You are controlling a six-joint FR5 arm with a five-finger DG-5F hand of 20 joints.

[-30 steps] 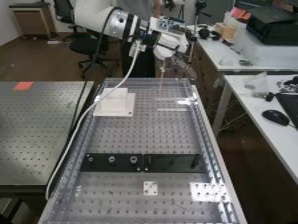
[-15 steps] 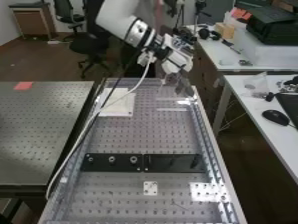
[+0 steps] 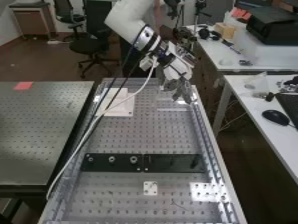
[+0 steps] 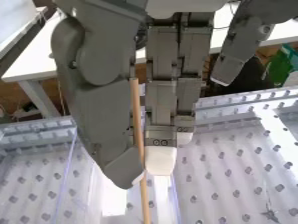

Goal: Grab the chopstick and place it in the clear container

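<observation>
The hand (image 3: 178, 89) hangs low over the far right part of the bench plate in the high view, beside and partly over the faint edges of the clear container (image 3: 171, 109). In the wrist view the hand (image 4: 100, 107) pinches a thin wooden chopstick (image 4: 138, 120) between its thumb and fingers. The chopstick's lower part sticks out past the fingertips; its tip is out of sight. Clear edges (image 4: 68, 165) run along the perforated plate there. Whether the chopstick is inside the container I cannot tell.
A white block on a plate (image 3: 120, 106) stands left of the hand. Clear side rails (image 3: 211, 160) edge the perforated bench. Black plates with round fittings (image 3: 112, 162) lie across its middle, and a small white plate (image 3: 150, 188) lies nearer.
The hand has come down from above the bench's far end to low over the plate, bringing the chopstick along. The arm's cables have swung to the right.
</observation>
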